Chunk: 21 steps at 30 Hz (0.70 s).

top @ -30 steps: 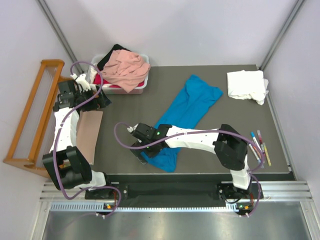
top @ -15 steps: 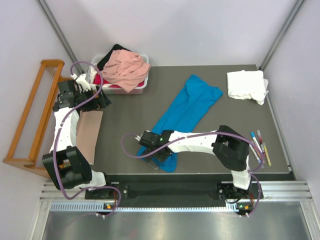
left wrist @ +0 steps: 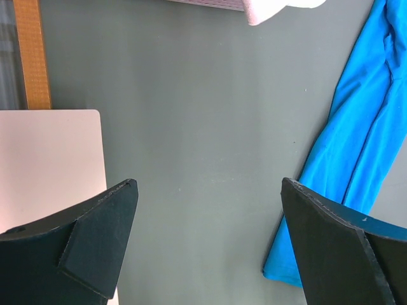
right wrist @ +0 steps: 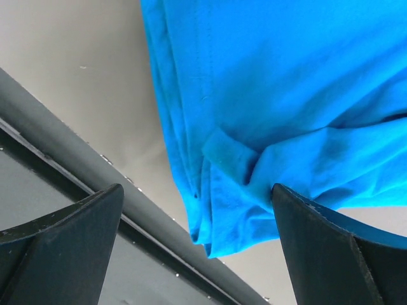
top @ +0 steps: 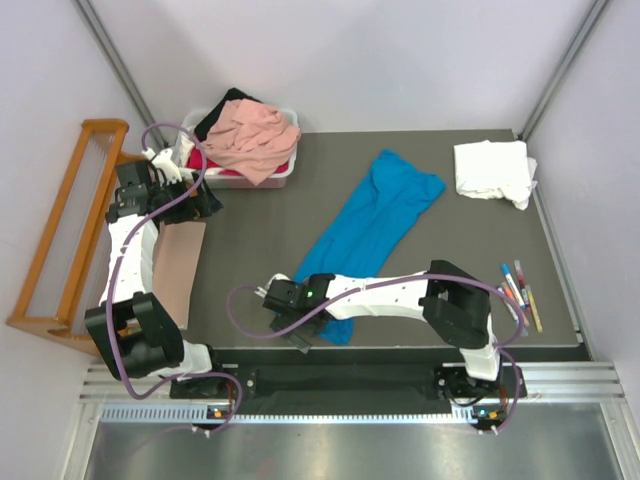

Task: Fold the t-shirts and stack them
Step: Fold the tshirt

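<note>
A bright blue t-shirt (top: 375, 220) lies bunched in a long diagonal strip on the dark table, its lower end (right wrist: 254, 127) near the front edge. My right gripper (top: 298, 330) hangs open over that lower end; in the right wrist view (right wrist: 197, 187) its jaws stand wide with the cloth below them, not gripped. My left gripper (top: 205, 203) is open over bare table at the far left, with nothing between its jaws (left wrist: 208, 182). A folded white t-shirt (top: 492, 170) sits at the back right. Salmon-pink (top: 255, 135), red (top: 225, 173) and black (top: 213, 117) t-shirts are heaped in the tub.
The white plastic tub (top: 290, 170) stands at the back left. A wooden slatted rack (top: 70, 230) leans left of the table, with a brown board (top: 178, 265) beside it. Several markers (top: 520, 290) lie at the right edge. The table's front rail (right wrist: 76, 165) runs just under the right gripper.
My right gripper has moved toward the table's front edge, down along the blue t-shirt's lower end, staying open. The left arm has not moved.
</note>
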Each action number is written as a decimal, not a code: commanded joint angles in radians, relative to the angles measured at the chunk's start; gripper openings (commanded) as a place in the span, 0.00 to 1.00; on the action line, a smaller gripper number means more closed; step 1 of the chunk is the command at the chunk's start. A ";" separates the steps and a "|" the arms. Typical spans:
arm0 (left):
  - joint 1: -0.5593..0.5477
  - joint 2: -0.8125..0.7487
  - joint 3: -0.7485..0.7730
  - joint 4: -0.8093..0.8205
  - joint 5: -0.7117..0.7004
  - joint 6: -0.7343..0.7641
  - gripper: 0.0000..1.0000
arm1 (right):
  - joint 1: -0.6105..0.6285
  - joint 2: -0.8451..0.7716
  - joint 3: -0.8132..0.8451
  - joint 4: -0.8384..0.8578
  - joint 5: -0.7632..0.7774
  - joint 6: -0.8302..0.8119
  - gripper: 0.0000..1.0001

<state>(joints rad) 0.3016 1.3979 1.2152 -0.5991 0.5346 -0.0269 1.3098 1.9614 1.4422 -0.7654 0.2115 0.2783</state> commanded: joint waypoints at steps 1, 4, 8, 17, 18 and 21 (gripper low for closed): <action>0.008 -0.030 0.034 0.002 0.016 0.010 0.99 | 0.014 0.001 0.021 0.008 -0.011 0.028 1.00; 0.007 -0.030 0.024 0.002 0.015 0.015 0.99 | 0.016 0.017 0.035 0.012 -0.008 0.024 1.00; 0.007 -0.036 0.018 0.004 0.005 0.019 0.99 | 0.014 0.051 0.064 0.017 0.006 0.004 0.99; 0.007 -0.042 0.017 -0.002 0.004 0.021 0.99 | -0.009 0.126 0.107 0.064 -0.029 -0.024 0.96; 0.007 -0.043 0.014 -0.002 0.004 0.019 0.99 | -0.015 0.132 0.110 0.070 -0.029 -0.027 0.95; 0.008 -0.042 0.010 -0.001 0.001 0.021 0.99 | -0.027 0.152 0.109 0.092 -0.031 -0.051 0.91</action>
<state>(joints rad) 0.3016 1.3956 1.2152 -0.6025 0.5339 -0.0231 1.3048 2.0670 1.5208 -0.7654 0.1669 0.2604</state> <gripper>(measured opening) 0.987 0.948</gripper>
